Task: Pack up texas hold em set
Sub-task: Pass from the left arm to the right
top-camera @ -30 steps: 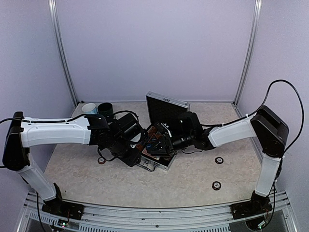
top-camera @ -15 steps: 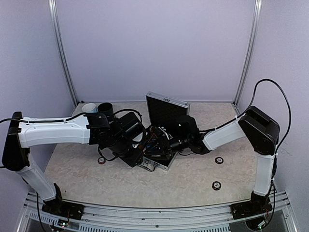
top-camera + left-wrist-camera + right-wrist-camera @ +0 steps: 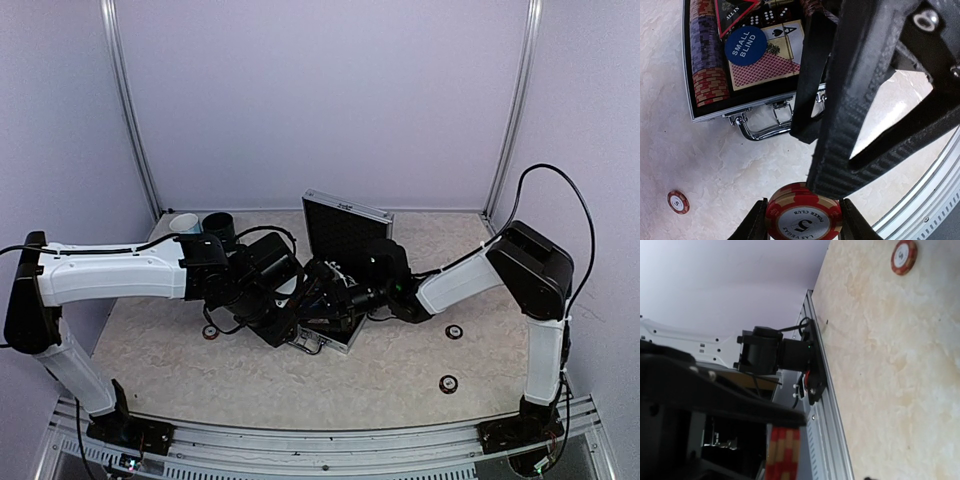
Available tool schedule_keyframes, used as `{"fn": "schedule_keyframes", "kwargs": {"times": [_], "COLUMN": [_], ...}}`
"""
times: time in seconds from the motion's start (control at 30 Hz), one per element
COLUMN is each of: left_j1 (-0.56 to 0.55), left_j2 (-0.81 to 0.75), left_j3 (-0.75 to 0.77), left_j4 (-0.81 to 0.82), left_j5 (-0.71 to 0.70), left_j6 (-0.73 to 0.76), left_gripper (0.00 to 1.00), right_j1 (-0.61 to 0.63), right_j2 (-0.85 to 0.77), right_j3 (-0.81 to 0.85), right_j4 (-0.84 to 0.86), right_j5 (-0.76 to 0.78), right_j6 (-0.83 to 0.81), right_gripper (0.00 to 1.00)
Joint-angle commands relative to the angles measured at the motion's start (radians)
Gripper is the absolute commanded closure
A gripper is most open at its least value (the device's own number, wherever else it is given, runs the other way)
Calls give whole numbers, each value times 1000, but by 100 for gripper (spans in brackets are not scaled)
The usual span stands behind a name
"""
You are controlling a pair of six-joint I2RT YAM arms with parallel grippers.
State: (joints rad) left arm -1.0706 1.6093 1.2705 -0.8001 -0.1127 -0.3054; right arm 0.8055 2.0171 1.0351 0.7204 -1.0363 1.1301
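Note:
The silver case [image 3: 337, 341] lies open mid-table, its lid [image 3: 346, 228] upright. In the left wrist view the case [image 3: 707, 111] holds striped chip rows, a blue "small blind" button [image 3: 745, 45], a card deck [image 3: 771, 67], black dice [image 3: 771, 16] and a triangle marker [image 3: 734, 12]. My left gripper [image 3: 803, 220] is shut on a small stack of red 5 chips [image 3: 803, 216] just in front of the case handle [image 3: 762, 127]. My right gripper [image 3: 322, 292] meets it there; one of its black fingers [image 3: 860, 105] rests on the stack. The stack shows edge-on in the right wrist view [image 3: 785, 452]. Its jaws are unclear.
Loose red chips lie on the table at left [image 3: 211, 331], at right [image 3: 453, 331] and front right [image 3: 448, 382]; one shows in each wrist view [image 3: 678, 201] [image 3: 903, 256]. A light-blue mug [image 3: 183, 224] and a dark-green mug [image 3: 219, 228] stand at the back left. The metal front rail [image 3: 826, 410] runs nearby.
My right arm has reached further left over the case until its gripper meets the left gripper. The left arm has hardly moved.

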Motion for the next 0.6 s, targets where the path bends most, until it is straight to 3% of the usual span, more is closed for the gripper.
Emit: {"fn": "schedule_keyframes", "kwargs": {"times": [0.0, 0.57], "left_j1": [-11, -11], "left_j2": [-10, -5], "left_j3": [20, 12], "left_j4": [6, 10], "left_j5": [-10, -16], "left_j6": [12, 20], "left_gripper": [64, 64], "right_j1": [20, 52], "right_j2": [35, 66], "right_j3": [25, 79], "right_j4": [37, 34], "right_j5": [-29, -52], "right_j6": [19, 18], "right_gripper": [47, 54]}}
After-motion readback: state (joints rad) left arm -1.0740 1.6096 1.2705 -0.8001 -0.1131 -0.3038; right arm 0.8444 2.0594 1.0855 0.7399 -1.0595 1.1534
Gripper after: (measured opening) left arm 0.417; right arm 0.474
